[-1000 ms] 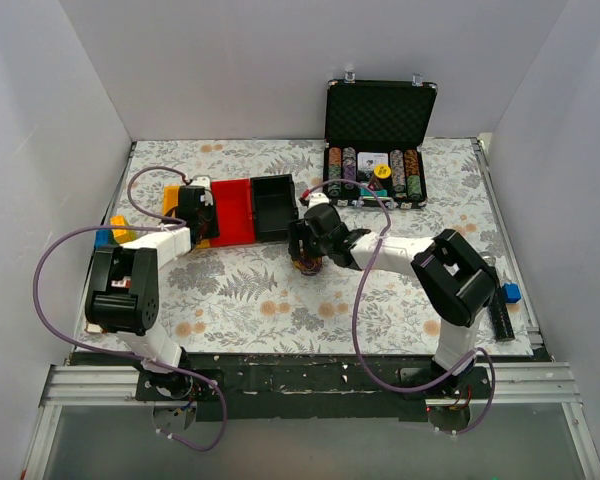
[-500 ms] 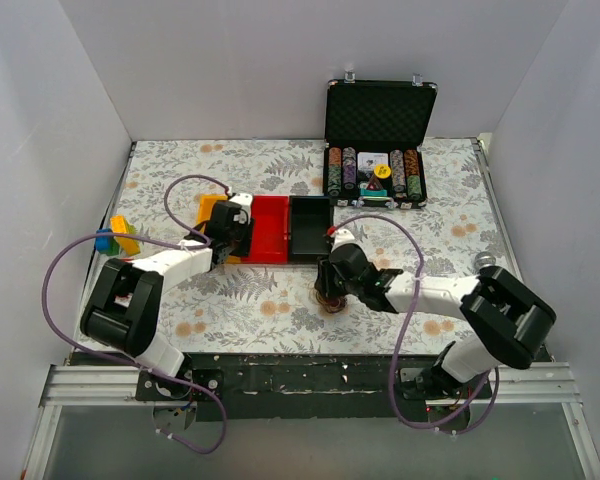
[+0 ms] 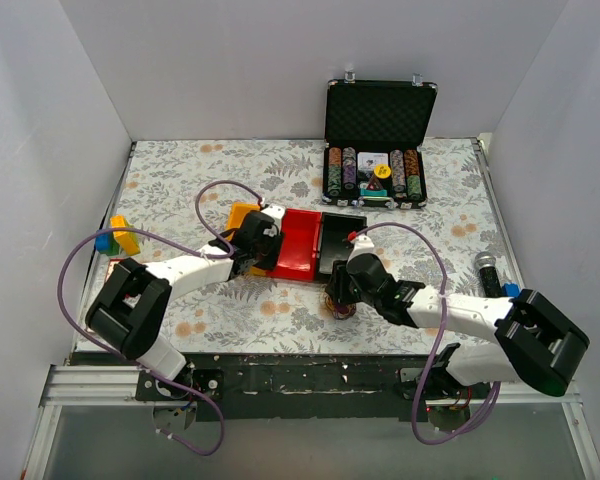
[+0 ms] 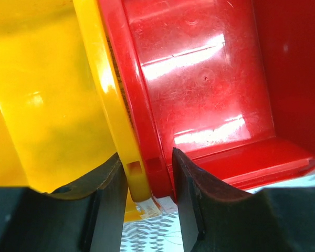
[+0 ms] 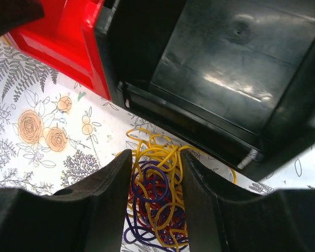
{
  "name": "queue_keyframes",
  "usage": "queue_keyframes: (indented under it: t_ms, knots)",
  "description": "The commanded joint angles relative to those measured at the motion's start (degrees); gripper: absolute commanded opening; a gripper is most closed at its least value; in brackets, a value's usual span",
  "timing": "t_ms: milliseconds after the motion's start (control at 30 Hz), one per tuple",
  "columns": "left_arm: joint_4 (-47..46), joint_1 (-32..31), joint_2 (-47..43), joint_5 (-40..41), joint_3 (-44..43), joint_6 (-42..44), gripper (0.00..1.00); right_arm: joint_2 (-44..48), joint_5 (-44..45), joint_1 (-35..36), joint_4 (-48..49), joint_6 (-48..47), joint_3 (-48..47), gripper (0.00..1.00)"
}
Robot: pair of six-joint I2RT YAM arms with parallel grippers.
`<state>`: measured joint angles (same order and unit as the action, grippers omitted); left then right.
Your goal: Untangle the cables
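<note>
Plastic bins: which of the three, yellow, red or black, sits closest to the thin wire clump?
The black plastic bin, at the row's right end: the yellow, red and purple wire clump lies just before its near wall.

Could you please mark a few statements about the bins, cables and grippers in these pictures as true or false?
1. The left gripper clamps the touching walls of the yellow plastic bin and the red plastic bin. True.
2. The tangled yellow and purple cables lie inside the black plastic bin. False: they lie on the floral tablecloth beside it, between the fingers of the right gripper.
3. The black poker-chip case stands open. True.
4. The red plastic bin holds cables. False: what shows of its inside is bare.
</note>
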<state>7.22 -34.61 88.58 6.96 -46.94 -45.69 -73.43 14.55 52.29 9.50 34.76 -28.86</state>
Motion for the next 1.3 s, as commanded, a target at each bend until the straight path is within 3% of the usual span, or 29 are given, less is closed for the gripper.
queue_keyframes:
  t_ms: [0,167,267,433,533,767,900,1267]
  knots:
    - [4.6,-2.3,1.1,-6.9,-3.2,-4.7,0.37,0.3,0.9,0.8,1.5,1.9,-0.1,0.49]
    - [4.9,-2.9,0.5,-11.2,-3.1,-6.8,0.44,-2.1,-0.1,2.6,2.0,1.4,-2.5,0.51]
    - [5.2,-2.9,-0.8,-11.1,-2.8,-6.4,0.68,-4.2,-2.3,4.2,2.9,0.6,-4.3,0.55]
    - [6.7,-2.8,-3.8,-11.8,-3.6,-4.1,0.88,-6.5,-5.8,6.0,3.0,-0.7,-7.5,0.66]
    - [7.7,-2.7,-5.9,-12.7,-4.0,-2.3,0.93,-4.2,-5.5,6.1,2.2,-0.7,-7.3,0.68]
    - [9.7,-2.6,-9.6,-11.6,-5.4,0.9,0.94,8.5,4.0,5.7,-4.4,-0.2,-3.0,0.68]
    - [11.4,-2.6,-10.3,-12.5,-6.8,2.4,0.91,10.8,5.4,4.3,-9.0,-0.1,-2.3,0.63]
    - [19.1,-2.6,-14.8,-31.6,-4.0,13.7,0.77,5.5,-1.5,-4.1,-11.4,2.4,-0.6,0.42]
